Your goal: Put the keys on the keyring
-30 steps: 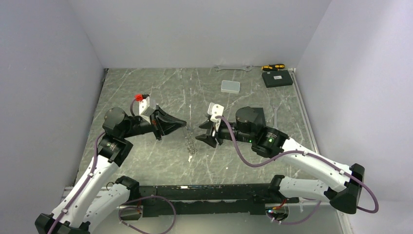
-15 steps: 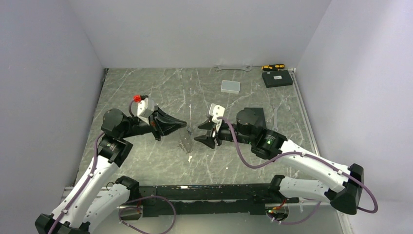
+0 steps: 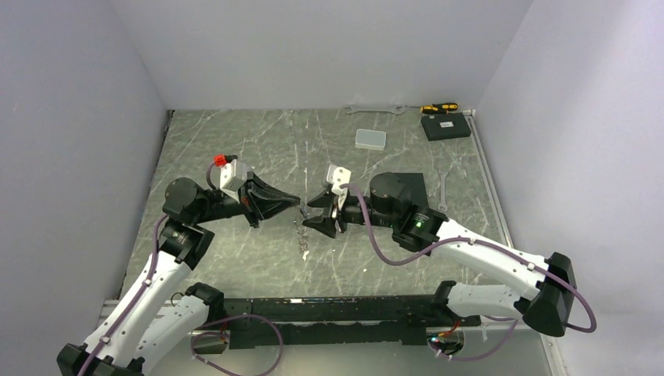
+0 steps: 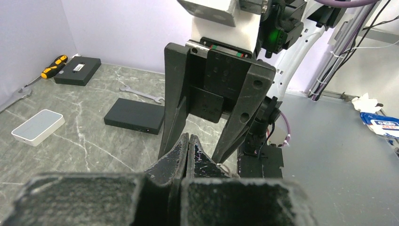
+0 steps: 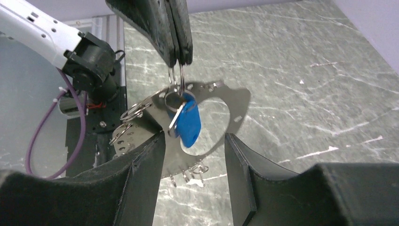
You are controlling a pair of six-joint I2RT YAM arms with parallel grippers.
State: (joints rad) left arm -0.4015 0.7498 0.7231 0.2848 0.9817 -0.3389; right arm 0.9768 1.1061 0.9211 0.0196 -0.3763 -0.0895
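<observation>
Both of my grippers meet above the middle of the table [image 3: 235, 141], the left gripper [image 5: 175, 59] pinched tight on the top of the keyring [image 5: 153, 106], from which the blue key [image 5: 188, 120] dangles, and the right gripper [image 5: 195, 139] spread wide, its fingers on either side of that key.

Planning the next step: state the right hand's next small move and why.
Probably ease the right hand forward and close on the blue key: its open fingers flank the key, which hangs from the keyring pinched in the shut left hand.
</observation>
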